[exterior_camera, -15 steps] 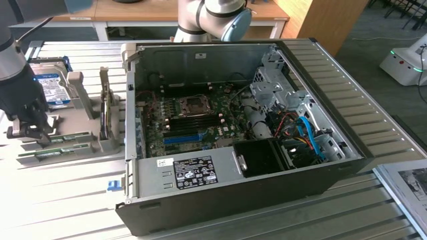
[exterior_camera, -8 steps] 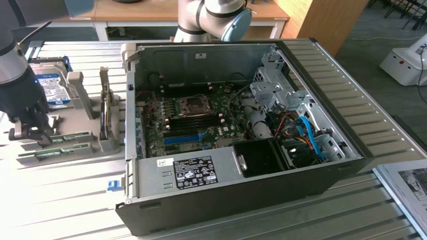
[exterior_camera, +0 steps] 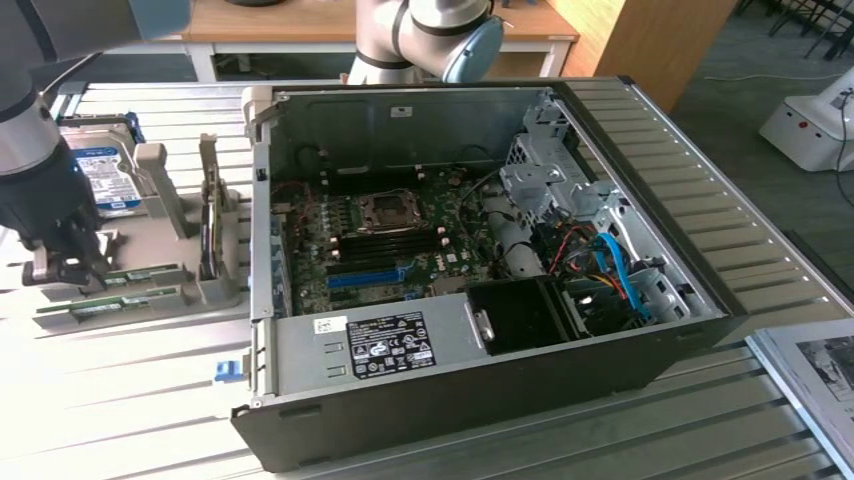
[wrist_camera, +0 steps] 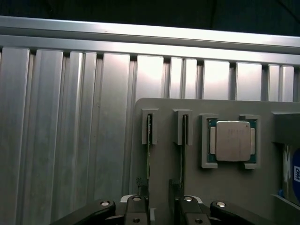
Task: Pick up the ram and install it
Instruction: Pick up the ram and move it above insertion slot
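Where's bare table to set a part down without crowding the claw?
Bare slatted metal table lies on the camera side of the grey parts holder, up to the small blue piece, and on the exterior view's right of the open black computer case. Crowded: the holder itself, where the claw hangs over the green ram sticks.

Room is tight around the grey holder tray [exterior_camera: 160,300]. Its upright posts [exterior_camera: 214,210] and the hard drive [exterior_camera: 100,175] stand just beside the gripper [exterior_camera: 67,275], whose fingers [wrist_camera: 138,211] stand apart at the ram sticks [wrist_camera: 149,140]. Each stick sits in a narrow slot, with the processor [wrist_camera: 232,140] close alongside. The slatted table [exterior_camera: 120,420] lies bare in front. The computer case [exterior_camera: 467,400] is open on top, but its walls, black fan shroud [exterior_camera: 527,315], drive cage [exterior_camera: 547,170] and cables [exterior_camera: 607,265] hem in the motherboard [exterior_camera: 387,240].
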`<state>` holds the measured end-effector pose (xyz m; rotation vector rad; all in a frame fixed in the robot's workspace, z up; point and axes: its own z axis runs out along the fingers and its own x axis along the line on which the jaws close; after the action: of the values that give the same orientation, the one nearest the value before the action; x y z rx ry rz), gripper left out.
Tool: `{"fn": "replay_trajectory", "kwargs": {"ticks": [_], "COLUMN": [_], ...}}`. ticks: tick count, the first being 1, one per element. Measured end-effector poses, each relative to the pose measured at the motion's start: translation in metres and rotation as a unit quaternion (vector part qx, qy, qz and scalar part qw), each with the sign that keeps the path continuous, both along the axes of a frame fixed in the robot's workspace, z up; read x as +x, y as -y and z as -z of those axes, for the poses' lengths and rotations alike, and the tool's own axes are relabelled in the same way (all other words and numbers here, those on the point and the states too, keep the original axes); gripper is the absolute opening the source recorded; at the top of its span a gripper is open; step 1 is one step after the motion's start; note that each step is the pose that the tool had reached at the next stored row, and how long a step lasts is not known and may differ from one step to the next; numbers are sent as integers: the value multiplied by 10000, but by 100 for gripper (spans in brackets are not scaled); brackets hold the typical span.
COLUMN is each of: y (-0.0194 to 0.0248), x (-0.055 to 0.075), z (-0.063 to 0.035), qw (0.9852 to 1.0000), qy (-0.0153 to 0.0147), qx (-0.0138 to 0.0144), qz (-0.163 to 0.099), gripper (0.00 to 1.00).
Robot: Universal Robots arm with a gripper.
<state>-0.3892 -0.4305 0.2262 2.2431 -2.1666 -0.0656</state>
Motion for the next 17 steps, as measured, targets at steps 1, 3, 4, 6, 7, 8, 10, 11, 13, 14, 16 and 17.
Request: {"fn": "replay_trajectory", "kwargs": {"ticks": [1,3,4,6,7,8,10,11,13,14,16,17], "y": [0,0,0,0,0,0,0,0,0,2,13,19], "x": [0,0,0,0,0,0,0,0,0,0,0,0], "z": [8,23,31,44,51,57,58,60,60,61,60,60], "qw": [10000,10000,10000,10000,10000,10000,10000,10000,10000,10000,10000,10000], "qy": [0,0,0,0,0,0,-1,0,0,1,1,0], "qx": [0,0,0,0,0,0,-1,0,0,1,0,0], "qz": [0,0,0,0,0,0,0,0,0,1,0,0], "gripper": [31,31,31,31,31,31,31,31,31,31,31,31]}}
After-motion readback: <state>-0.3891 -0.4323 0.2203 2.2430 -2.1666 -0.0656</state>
